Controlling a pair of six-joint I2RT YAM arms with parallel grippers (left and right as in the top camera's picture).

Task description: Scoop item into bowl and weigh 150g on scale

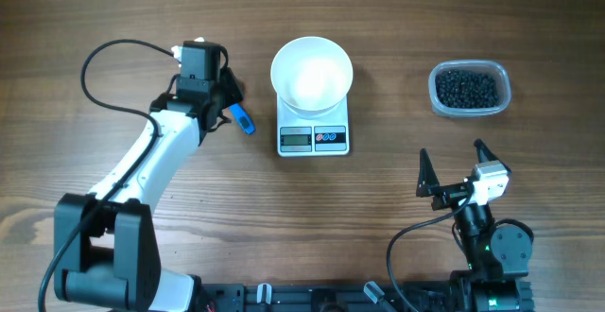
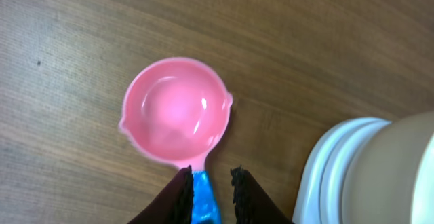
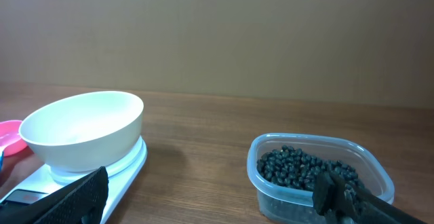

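Left gripper (image 2: pixel 210 175) part open above the scoop's (image 2: pixel 176 108) blue handle, the pink cup empty just ahead of its fingers. To its right, the bowl (image 1: pixel 312 71) sits on the scale (image 1: pixel 314 139), display too small to read. Right gripper (image 1: pixel 452 151) spread wide; beads (image 1: pixel 465 88) fill the tub (image 1: pixel 507 93) just ahead of it.

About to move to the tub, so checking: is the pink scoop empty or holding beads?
Empty. In the left wrist view the scoop shows a bare pink inside, nothing in it.

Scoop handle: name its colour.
Blue handle on a pink scoop; the left wrist view shows it best.
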